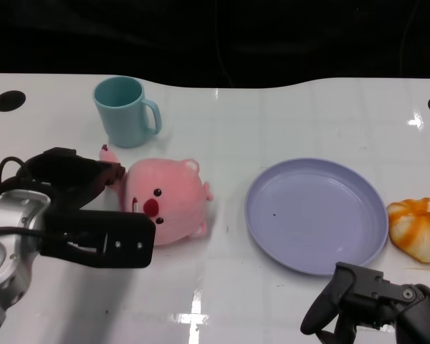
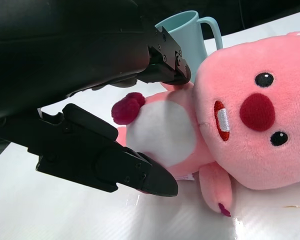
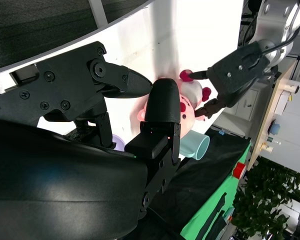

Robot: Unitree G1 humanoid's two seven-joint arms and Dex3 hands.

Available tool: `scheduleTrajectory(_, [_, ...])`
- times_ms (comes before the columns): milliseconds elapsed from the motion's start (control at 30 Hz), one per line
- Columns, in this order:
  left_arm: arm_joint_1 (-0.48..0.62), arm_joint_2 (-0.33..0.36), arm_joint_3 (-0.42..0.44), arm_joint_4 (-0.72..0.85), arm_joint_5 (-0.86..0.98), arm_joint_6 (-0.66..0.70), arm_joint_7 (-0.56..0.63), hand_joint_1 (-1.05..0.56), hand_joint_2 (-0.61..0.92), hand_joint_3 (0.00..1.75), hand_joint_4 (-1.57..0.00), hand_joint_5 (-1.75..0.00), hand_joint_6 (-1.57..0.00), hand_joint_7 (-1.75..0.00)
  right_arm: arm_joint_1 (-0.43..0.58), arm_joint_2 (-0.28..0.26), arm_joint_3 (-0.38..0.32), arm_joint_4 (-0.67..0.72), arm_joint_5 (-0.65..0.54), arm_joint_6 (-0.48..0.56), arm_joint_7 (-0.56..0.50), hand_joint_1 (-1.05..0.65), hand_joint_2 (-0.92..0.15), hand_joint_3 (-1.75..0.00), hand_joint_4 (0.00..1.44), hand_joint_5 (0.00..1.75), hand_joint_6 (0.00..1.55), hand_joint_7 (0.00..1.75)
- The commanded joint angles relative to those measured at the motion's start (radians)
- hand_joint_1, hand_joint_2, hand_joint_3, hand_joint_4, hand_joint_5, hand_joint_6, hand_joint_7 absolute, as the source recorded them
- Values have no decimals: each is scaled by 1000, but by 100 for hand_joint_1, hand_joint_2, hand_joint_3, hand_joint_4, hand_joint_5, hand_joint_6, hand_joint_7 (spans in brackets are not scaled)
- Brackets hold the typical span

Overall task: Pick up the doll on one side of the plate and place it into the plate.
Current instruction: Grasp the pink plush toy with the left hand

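Doll (image 1: pixel 168 201): a pink plush lying on the white desk (image 1: pixel 272 301), to the left of the plate, near it but not touching.
Plate (image 1: pixel 269 229): lilac, nothing in it, between the doll and an orange plush (image 1: pixel 418 228).
Left hand (image 1: pixel 86 208): fingers (image 2: pixel 120 165) spread to either side of the doll's body, 1 by its white belly, another above near its dark pink paw; I judged the grip not yet closed, though contact was hard to tell.
Right hand (image 1: pixel 376 304): raised at the desk's near edge below the plate, holding nothing, fingers closed together.
Key relation: the doll lay straight ahead of the left fingers, its long axis running roughly left to right toward the plate; the left hand was far nearer than the right.
Cup (image 1: pixel 125 111): teal, behind the doll, just beside its raised paw.
Views: the left wrist view showed the fingers bracketing the belly, which the head view hid behind the arm; the head view alone showed the plate's whole rim.
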Motion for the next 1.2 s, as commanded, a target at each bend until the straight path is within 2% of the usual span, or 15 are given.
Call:
scheduleTrajectory(33, [-50, -19, -28, 85, 3, 4, 4, -67, 92, 1, -5, -27, -27, 0, 7, -1, 0, -15, 0, 3, -4, -27, -75, -70, 64, 163, 57, 134])
scheduleTrajectory(367, [-158, -130, -93, 420, -20, -17, 97, -64, 92, 2, -16, -16, -31, -1, 22, -1, 4, -36, -7, 9, -13, -28, -75, -69, 65, 162, 58, 133])
scheduleTrajectory(600, [-190, -183, -144, 577, -29, -46, 179, -54, 92, 4, -25, -11, -37, -2, 35, -2, 2, -53, 4, 15, -12, -27, -75, -70, 65, 163, 58, 133])
scheduleTrajectory(700, [-202, -204, -158, 627, -42, -50, 181, -50, 92, 9, -42, -13, -53, -6, 37, -2, 1, -57, 6, 18, -13, -27, -75, -70, 65, 163, 58, 134])
scheduleTrajectory(867, [-198, -225, -170, 687, -54, -88, 247, -41, 92, 6, -86, -14, -97, -8, 39, -3, 2, -63, -2, 23, -15, -27, -74, -71, 65, 163, 58, 134])
scheduleTrajectory(900, [-194, -227, -173, 694, -53, -101, 269, -39, 92, 5, -88, -49, -104, -13, 38, -2, 2, -63, -4, 23, -16, -27, -74, -71, 65, 163, 58, 134])
scheduleTrajectory(933, [-187, -227, -173, 700, -57, -117, 292, -36, 92, 6, -77, -108, -104, -37, 37, -2, 3, -62, -6, 24, -17, -27, -74, -71, 66, 163, 58, 134])
scheduleTrajectory(967, [-180, -225, -172, 703, -62, -137, 313, -32, 92, 8, -72, -140, -90, -80, 35, -2, 3, -59, -6, 24, -17, -28, -74, -71, 66, 163, 58, 134])
scheduleTrajectory(1000, [-175, -222, -171, 703, -66, -151, 325, -27, 92, 12, -72, -157, -78, -109, 33, -1, 2, -58, -6, 24, -17, -28, -74, -71, 66, 163, 58, 134])
scheduleTrajectory(1033, [-172, -217, -172, 704, -70, -162, 331, -25, 92, 15, -68, -162, -73, -103, 32, -1, 1, -56, -3, 25, -16, -27, -74, -71, 66, 163, 58, 134])
scheduleTrajectory(1067, [-171, -215, -174, 705, -72, -168, 335, -26, 92, 18, -65, -161, -80, -75, 31, -1, 0, -56, -2, 26, -16, -27, -74, -72, 66, 163, 58, 134])
scheduleTrajectory(1100, [-168, -210, -171, 698, -78, -173, 342, -27, 92, 19, -65, -160, -84, -62, 29, -1, -2, -54, 1, 25, -15, -26, -73, -72, 66, 163, 58, 134])
scheduleTrajectory(1133, [-163, -206, -166, 690, -84, -177, 353, -27, 92, 22, -65, -168, -90, -50, 28, -2, -3, -53, 2, 24, -14, -26, -73, -72, 66, 163, 58, 134])
scheduleTrajectory(1167, [-154, -203, -154, 674, -94, -175, 372, -27, 92, 24, -68, -171, -92, -54, 28, -2, -4, -50, 3, 22, -14, -26, -73, -73, 66, 163, 58, 134])
scheduleTrajectory(1200, [-147, -201, -144, 662, -103, -173, 389, -26, 92, 24, -69, -173, -82, -86, 28, -3, -6, -48, 5, 21, -13, -27, -73, -73, 66, 164, 58, 134])
